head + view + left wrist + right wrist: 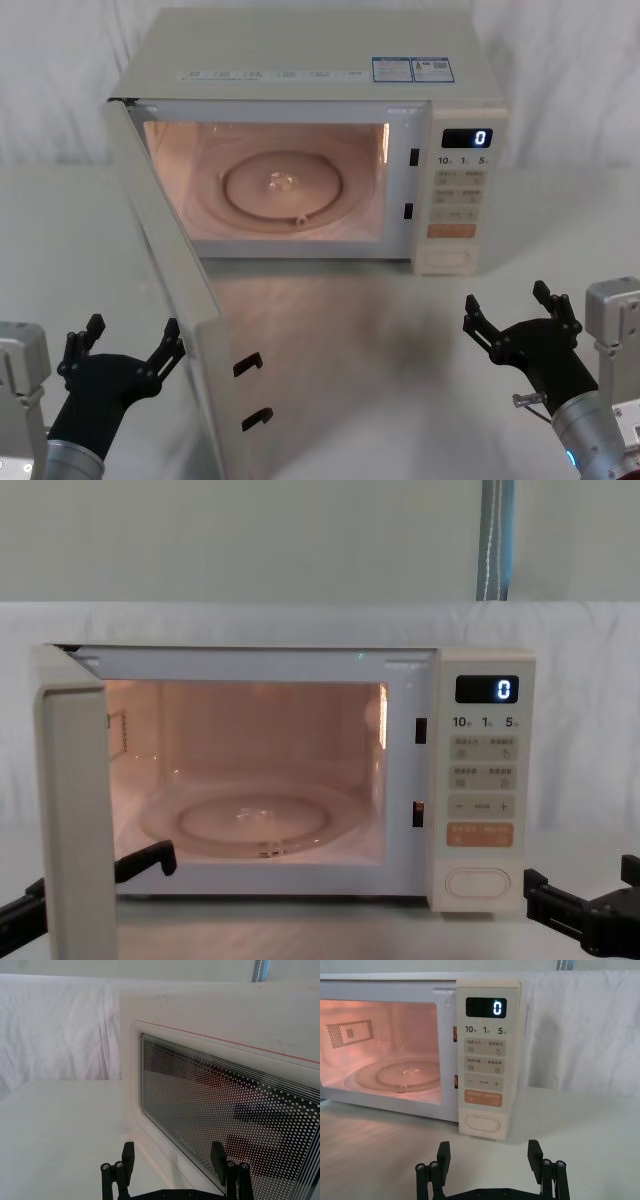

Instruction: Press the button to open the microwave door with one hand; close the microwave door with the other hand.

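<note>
The microwave (310, 140) stands toward the far edge of the tabletop (400, 320) with its cavity lit orange and the glass turntable (285, 185) bare, the microwave door (185, 300) swung out on its left-hand hinge toward the near edge. The first half of the job appears done: the door is open. Closing it is what remains.

The left gripper (125, 345) hovers near the tabletop's near left corner, fingers spread wide and empty, just beside the outer face of the open door; the left wrist view looks along the door's dotted window screen at close range. From there, a push on that face toward the cavity would likely be the next move.

The right gripper (510, 310) sits back near the near right corner, fingers also wide apart and holding nothing, well apart from the button (482, 1124), the cream oval at the foot of the control panel (484, 1060).

The display (486, 1007) reads "0". Beneath it are the keys "10", "1" and "5", then rows of Chinese-labelled keys, a "–" and "+" bar, and an orange key (483, 1098). Blue-and-white stickers on the oven's top are too small to read.
</note>
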